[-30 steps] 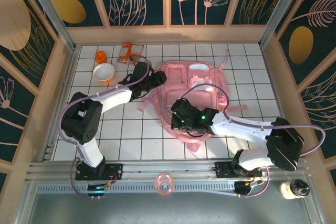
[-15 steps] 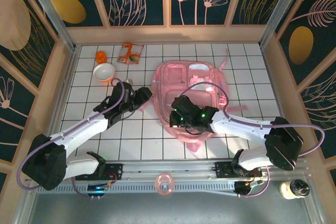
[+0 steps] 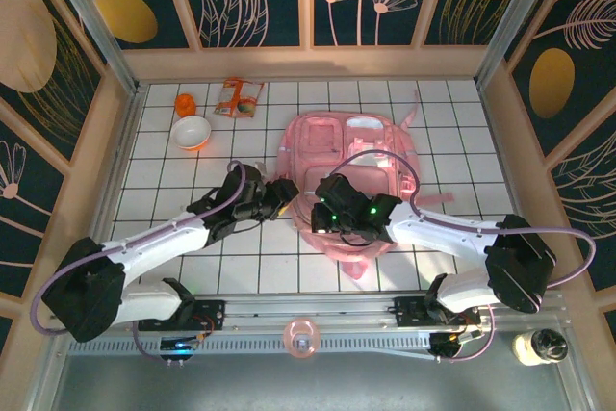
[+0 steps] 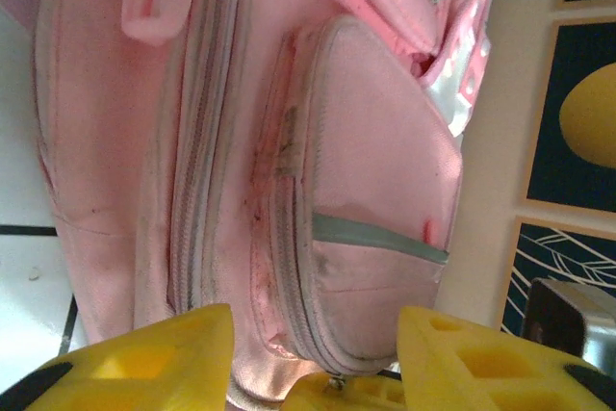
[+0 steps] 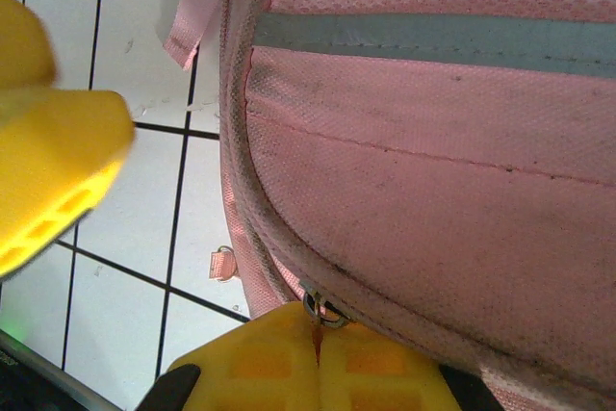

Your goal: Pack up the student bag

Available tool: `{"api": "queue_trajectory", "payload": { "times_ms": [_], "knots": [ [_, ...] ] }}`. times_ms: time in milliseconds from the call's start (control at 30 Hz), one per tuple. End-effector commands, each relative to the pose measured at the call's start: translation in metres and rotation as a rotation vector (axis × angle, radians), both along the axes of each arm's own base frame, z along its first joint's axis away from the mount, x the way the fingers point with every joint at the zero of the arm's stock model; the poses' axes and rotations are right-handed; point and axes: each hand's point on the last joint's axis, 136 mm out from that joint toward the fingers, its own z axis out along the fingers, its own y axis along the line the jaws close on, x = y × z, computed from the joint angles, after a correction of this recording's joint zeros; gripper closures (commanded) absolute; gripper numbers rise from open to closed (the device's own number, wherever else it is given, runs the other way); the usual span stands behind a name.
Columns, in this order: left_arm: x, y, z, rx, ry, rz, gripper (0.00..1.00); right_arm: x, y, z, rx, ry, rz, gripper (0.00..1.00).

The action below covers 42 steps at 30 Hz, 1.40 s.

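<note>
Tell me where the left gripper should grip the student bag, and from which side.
Probably the pocket's corner seam on the student bag, beside the zipper pull the shut right gripper pinches. Come low from the bag's left edge: the bag lies flat, and that raised seam sits between the left gripper's open fingers.

At ten o'clock on the white tiled tabletop (image 3: pixel 274 271), a white bowl (image 3: pixel 191 131) with orange at its edge, upright. At twelve o'clock of the bowl, near but apart, a small orange cup (image 3: pixel 185 103). At two o'clock of the bowl, an orange snack packet (image 3: pixel 238 97), lying flat. At six o'clock, on the metal front rail (image 3: pixel 366 346), a pink ring-shaped roll (image 3: pixel 300 339). At five o'clock, a dark-topped jar (image 3: pixel 541 345).
</note>
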Motion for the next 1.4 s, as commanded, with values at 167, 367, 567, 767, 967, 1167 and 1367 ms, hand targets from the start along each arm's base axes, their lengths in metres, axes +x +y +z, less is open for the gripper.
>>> {"api": "queue_trajectory", "payload": {
  "times_ms": [167,367,567,767,967,1167,1367],
  "knots": [
    [-0.01,-0.033,-0.001,-0.096,0.097,-0.039,0.56,0.006,0.004,0.012,0.039,-0.04,0.006,1.0],
    [-0.007,-0.045,0.005,-0.145,0.099,-0.04,0.6,0.001,0.007,0.013,0.064,-0.025,0.029,1.0],
    [-0.006,-0.051,0.0,-0.15,0.114,-0.041,0.71,0.001,0.006,0.012,0.063,-0.026,0.028,1.0],
    [-0.007,-0.042,-0.005,-0.129,0.114,-0.009,0.97,0.0,-0.004,0.011,0.04,-0.031,0.01,1.0],
    [-0.006,-0.03,-0.008,-0.092,0.097,0.027,1.0,-0.001,-0.029,0.002,-0.017,-0.001,-0.02,1.0],
    [-0.006,-0.026,-0.009,-0.083,0.084,0.044,1.0,0.003,-0.051,0.002,-0.044,-0.01,-0.072,1.0],
    [-0.007,-0.025,-0.008,-0.091,0.084,0.043,1.0,0.006,-0.042,0.001,-0.001,-0.007,-0.083,0.93]
  ]
}}
